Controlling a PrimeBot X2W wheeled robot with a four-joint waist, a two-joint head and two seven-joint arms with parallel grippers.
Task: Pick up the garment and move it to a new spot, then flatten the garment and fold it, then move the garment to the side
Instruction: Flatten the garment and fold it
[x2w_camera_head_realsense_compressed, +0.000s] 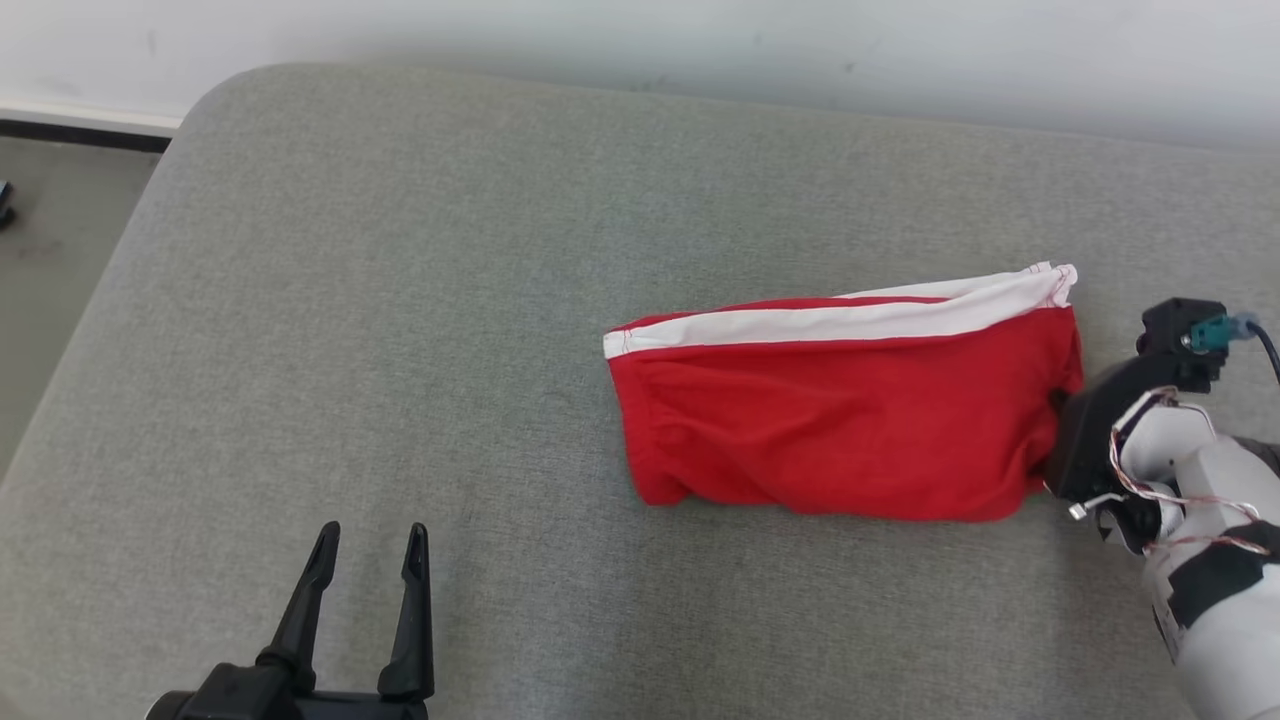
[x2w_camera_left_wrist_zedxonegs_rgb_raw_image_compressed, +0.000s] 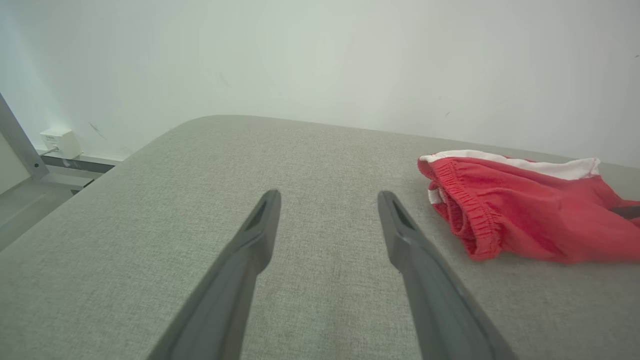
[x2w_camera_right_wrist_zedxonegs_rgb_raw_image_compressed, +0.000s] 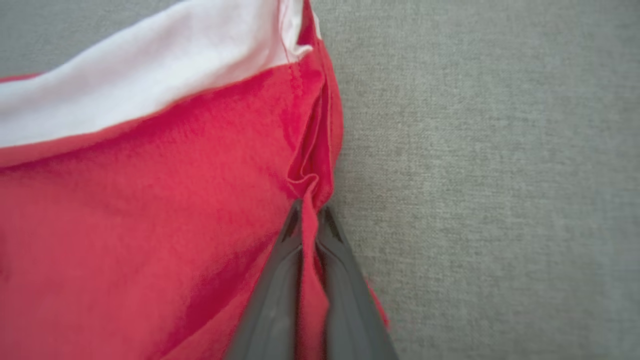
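Starting nearest with the left gripper: parked over the near-left part of the grey padded surface, fingers spread wide with nothing between, well apart from the cloth.

Further out and to the right, spotted the garment: red shorts with a white band along the far edge, lying bunched into a rough rectangle right of centre. Looks light, soft and totally floppy, so expect sagging and unfolding on any lift, with no stiffness to count on. Probably not slippery either, going by the cottony look on a woven cover, so may drag a bit rather than slide.

At the right-hand end, found the right gripper with fingers pressed together on a thin pinch of red fabric by the leg hem. Seems a small bite, maybe one layer only, can't tell. Would grab the elastic waistband at the left end as well, thicker and grippier.

Beyond all that, just a pale wall.
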